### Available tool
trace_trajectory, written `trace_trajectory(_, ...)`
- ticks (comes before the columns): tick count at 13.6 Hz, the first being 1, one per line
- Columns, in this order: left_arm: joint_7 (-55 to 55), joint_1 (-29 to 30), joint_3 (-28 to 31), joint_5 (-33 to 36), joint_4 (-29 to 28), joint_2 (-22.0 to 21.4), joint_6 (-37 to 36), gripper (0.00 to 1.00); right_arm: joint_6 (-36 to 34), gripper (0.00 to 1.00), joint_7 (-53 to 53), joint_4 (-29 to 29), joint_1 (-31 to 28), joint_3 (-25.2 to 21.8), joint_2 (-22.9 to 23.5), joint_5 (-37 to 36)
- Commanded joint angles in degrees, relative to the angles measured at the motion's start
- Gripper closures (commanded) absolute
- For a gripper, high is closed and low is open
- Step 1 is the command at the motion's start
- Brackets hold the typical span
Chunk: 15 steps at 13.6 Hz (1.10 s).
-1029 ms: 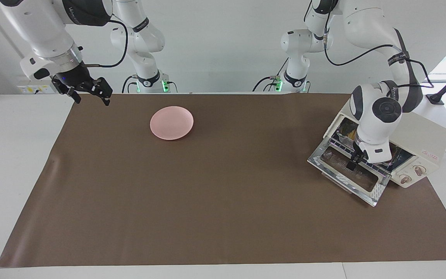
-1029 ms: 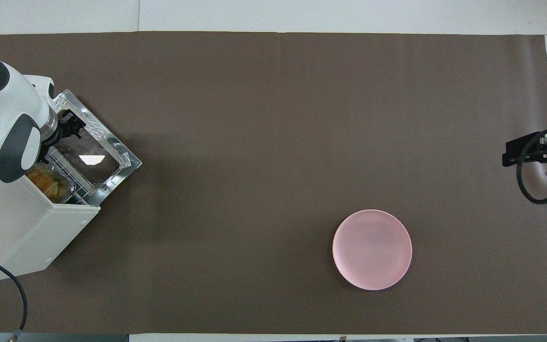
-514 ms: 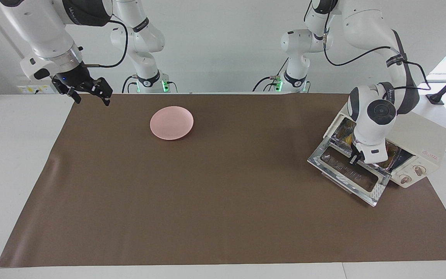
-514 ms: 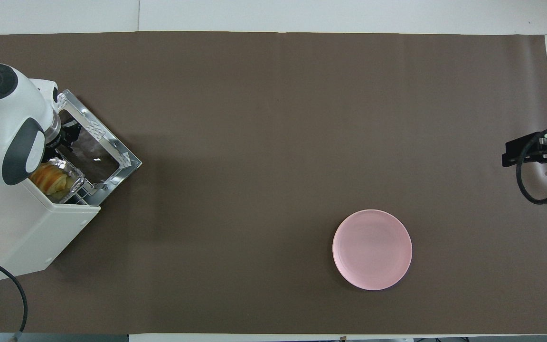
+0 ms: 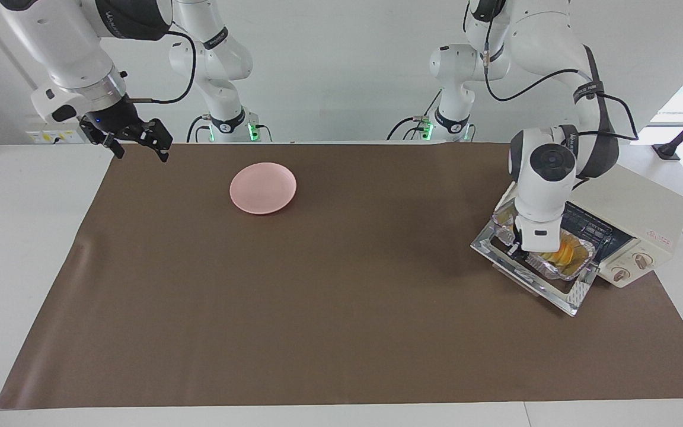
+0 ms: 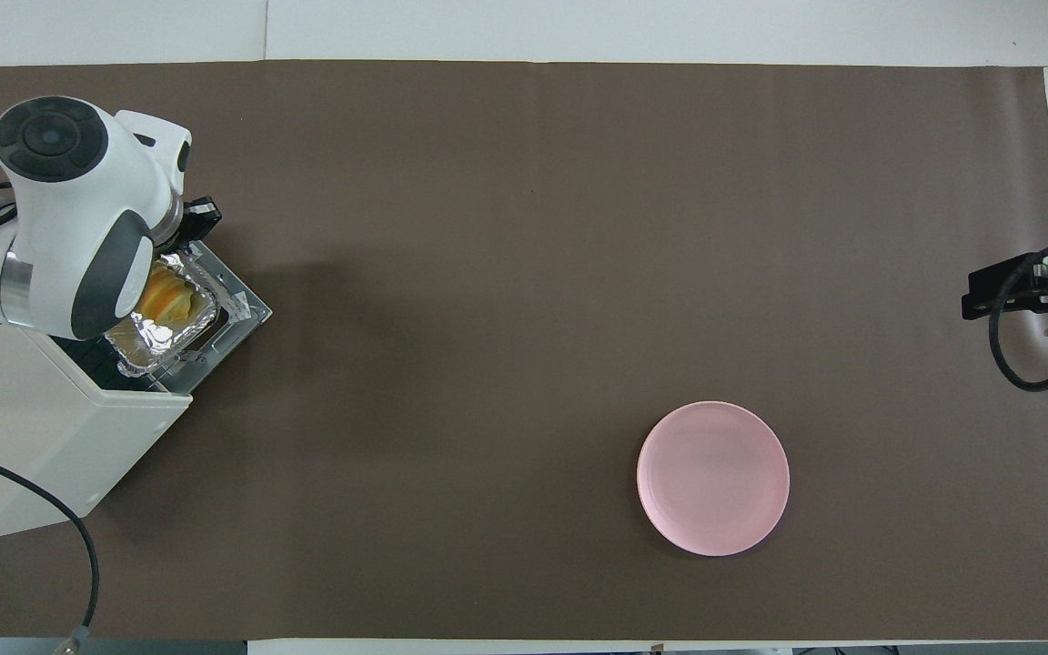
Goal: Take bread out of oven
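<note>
The cream-white oven (image 5: pixel 638 207) (image 6: pixel 51 428) stands at the left arm's end of the table, its glass door (image 5: pixel 567 293) (image 6: pixel 246 305) dropped flat. The golden bread (image 5: pixel 562 252) (image 6: pixel 165 296) lies in a crinkled foil tray (image 5: pixel 555 270) (image 6: pixel 156 341) that sits out of the oven's mouth, over the door. My left gripper (image 5: pixel 514 249) is shut on the tray's rim at the corner away from the oven. My right gripper (image 5: pixel 140 149) (image 6: pixel 1024 291) hangs open and holds nothing, over the mat's edge at the right arm's end, and that arm waits.
A pink plate (image 5: pixel 263 188) (image 6: pixel 713 478) lies on the brown mat (image 5: pixel 341 308), toward the right arm's end and near the robots. The oven's cable (image 6: pixel 78 537) trails off beside the oven. A black stand (image 5: pixel 682 139) is at the left arm's end.
My left gripper shut on the foil tray's rim and drew it, with the bread, out of the oven onto the open door. The right arm has not moved.
</note>
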Motion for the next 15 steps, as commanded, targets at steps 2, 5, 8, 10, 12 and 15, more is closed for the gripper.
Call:
trace_trajectory(2,7.68,-8.13,-0.47,-2.0,10.2,7.55,-3.37,1.0,1.38,0.0,-1.24,-1.9,-2.1,0.55,-1.52,0.84)
trace_trajectory(5,7.5,-15.26,-0.47,-6.28,13.84,8.81,-8.23,1.0,1.82,0.0,-1.24,-2.6,-2.28,0.55,-1.78,0.84)
trace_trajectory(8,7.5,-20.28,-0.56,-7.8,13.32,9.07,-5.87,1.0,2.17,0.0,-1.24,-2.95,-2.72,0.55,-1.96,0.84)
trace_trajectory(10,8.12,-22.05,-0.73,-8.86,12.88,9.33,-2.88,1.0,2.61,0.0,-1.24,-3.48,-3.06,0.47,-2.13,0.84)
trace_trajectory(12,8.12,-24.41,-0.65,-10.87,12.88,9.77,-1.2,1.0,2.7,0.0,-1.24,-3.92,-3.33,0.55,-2.31,0.84)
trace_trajectory(15,8.12,-27.14,-0.65,-11.06,12.0,11.62,1.17,1.0,2.7,0.0,-1.24,-4.01,-3.42,0.55,-2.4,0.84)
